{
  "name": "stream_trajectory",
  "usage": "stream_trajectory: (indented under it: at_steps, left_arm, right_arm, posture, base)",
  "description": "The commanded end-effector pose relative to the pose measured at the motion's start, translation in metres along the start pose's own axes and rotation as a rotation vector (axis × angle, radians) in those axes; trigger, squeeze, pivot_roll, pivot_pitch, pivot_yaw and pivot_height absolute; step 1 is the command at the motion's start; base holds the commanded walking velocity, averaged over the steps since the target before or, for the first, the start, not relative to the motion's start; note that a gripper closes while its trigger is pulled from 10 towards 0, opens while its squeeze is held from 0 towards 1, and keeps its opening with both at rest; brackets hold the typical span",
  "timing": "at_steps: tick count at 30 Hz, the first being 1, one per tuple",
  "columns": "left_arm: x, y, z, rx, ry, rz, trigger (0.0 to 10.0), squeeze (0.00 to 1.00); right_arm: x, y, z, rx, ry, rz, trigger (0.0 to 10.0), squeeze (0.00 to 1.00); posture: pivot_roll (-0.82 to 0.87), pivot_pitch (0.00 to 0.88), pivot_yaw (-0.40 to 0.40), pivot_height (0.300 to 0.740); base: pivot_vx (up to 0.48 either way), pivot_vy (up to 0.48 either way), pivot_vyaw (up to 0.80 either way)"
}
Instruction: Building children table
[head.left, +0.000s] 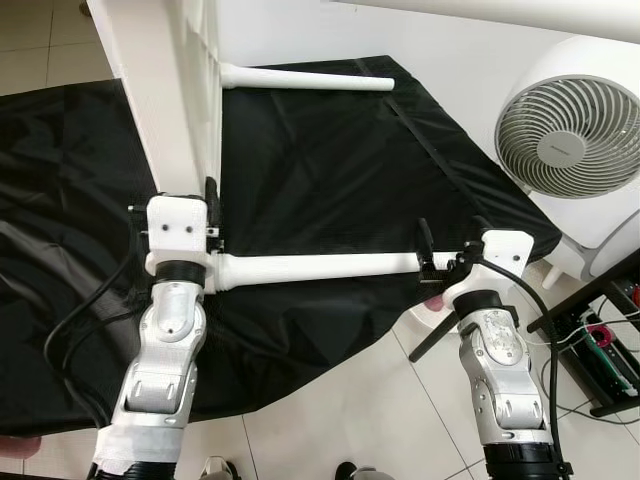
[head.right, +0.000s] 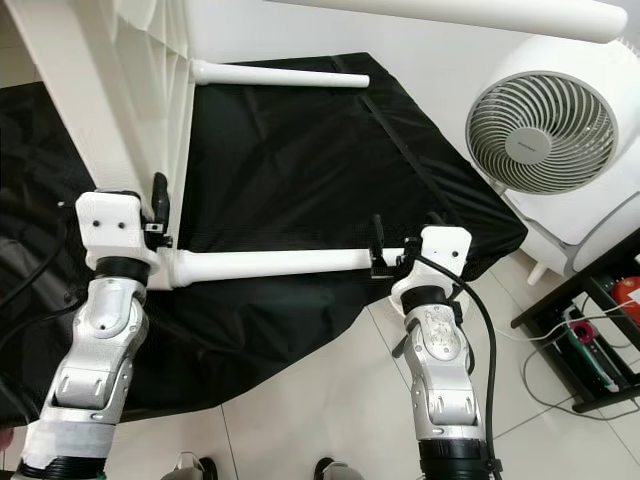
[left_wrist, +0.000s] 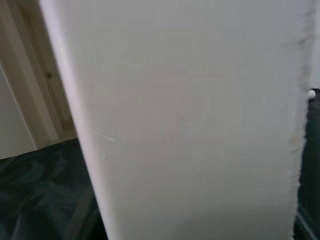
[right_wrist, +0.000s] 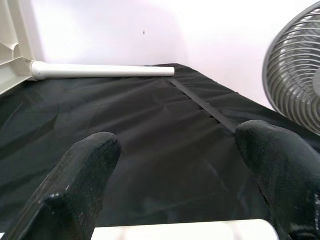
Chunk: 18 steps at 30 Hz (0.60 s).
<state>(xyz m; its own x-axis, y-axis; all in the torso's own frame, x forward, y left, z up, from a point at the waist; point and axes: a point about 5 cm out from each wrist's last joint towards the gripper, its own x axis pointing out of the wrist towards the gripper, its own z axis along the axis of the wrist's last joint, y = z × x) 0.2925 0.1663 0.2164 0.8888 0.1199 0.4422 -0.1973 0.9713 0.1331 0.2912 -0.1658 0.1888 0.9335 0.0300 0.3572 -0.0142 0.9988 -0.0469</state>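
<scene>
A black sheet (head.left: 330, 150) covers a work table, and on it the white tabletop (head.left: 165, 90) stands on edge at the left, rising out of the top of the picture. A white fan (head.left: 570, 125) stands at the far right, off the sheet. One white leg (head.left: 305, 78) already juts from the tabletop's far corner, lying along the far edge of the sheet. The near leg (head.left: 320, 268) runs horizontally from the tabletop's near corner toward the right, held between the two arms.

The left end effector (head.left: 212, 212) sits against the tabletop at the leg's socket end; whether its fingers are spread or closed cannot be told. The right end effector (head.left: 450, 255) is at the leg's free end with its fingers (right_wrist: 82, 175) spread apart, the leg's rounded tip just below them and not clamped.

The step looks like seating this leg in its socket. To do it well, the left arm should brace the tabletop so it cannot tip. The right should close squarely on the tip and keep the leg in line with the socket while pushing or turning.
</scene>
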Motion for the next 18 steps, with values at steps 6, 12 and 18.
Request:
stream_trajectory:
  at_steps: [6, 12, 18]
  left_arm:
    - [-0.002, 0.044, -0.018, 0.125, 0.089, 0.178, 0.0, 0.00]
    - [-0.004, 0.065, -0.020, 0.146, 0.109, 0.241, 0.0, 0.00]
    - [-0.007, 0.074, -0.023, 0.155, 0.125, 0.267, 0.0, 0.00]
  right_arm:
    - [0.001, -0.002, -0.002, 0.002, 0.002, -0.002, 10.0, 0.00]
    - [0.002, -0.002, -0.003, 0.001, 0.001, -0.001, 10.0, 0.00]
    - [0.002, -0.003, -0.003, 0.000, 0.000, 0.000, 10.0, 0.00]
  posture:
    - [-0.02, 0.150, -0.053, 0.740]
    - [-0.02, 0.148, -0.055, 0.740]
    - [-0.02, 0.147, -0.055, 0.740]
  base:
    - [0.000, 0.000, 0.00]
    - [0.000, 0.000, 0.00]
    - [0.000, 0.000, 0.00]
